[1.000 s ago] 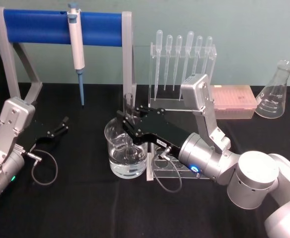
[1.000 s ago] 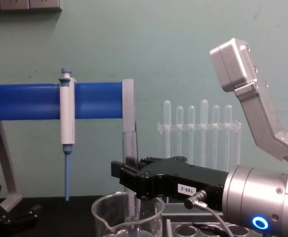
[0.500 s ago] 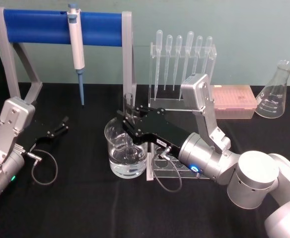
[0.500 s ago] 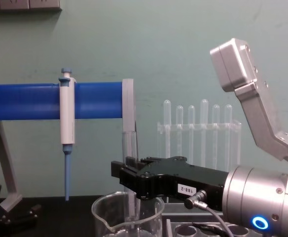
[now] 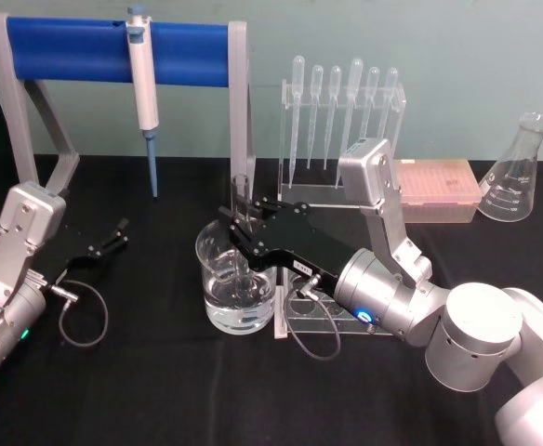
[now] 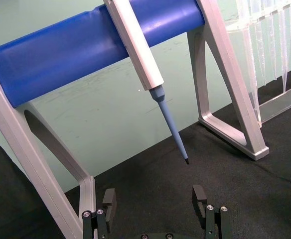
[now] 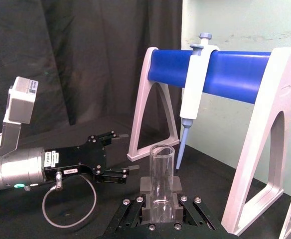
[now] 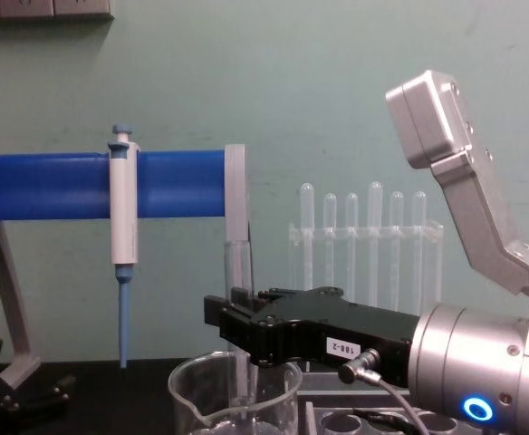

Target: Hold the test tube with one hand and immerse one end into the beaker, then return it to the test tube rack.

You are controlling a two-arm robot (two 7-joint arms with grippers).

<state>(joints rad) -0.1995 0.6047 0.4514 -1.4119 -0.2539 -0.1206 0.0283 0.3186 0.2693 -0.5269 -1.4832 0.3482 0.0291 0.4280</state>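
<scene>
Stand leg (image 5: 241, 121) close behind beaker (image 5: 218, 311), rack (image 5: 335, 321) just beside, table (image 5: 160, 390) open in front

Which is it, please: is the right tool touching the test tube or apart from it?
Touching. The right wrist view shows the test tube standing upright in the right tool, both fingers pressed against its sides with no gap.

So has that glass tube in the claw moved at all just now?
No. The test tube stays put against the grey stand post behind it, its end in the beaker, the right claw shut on it.
</scene>
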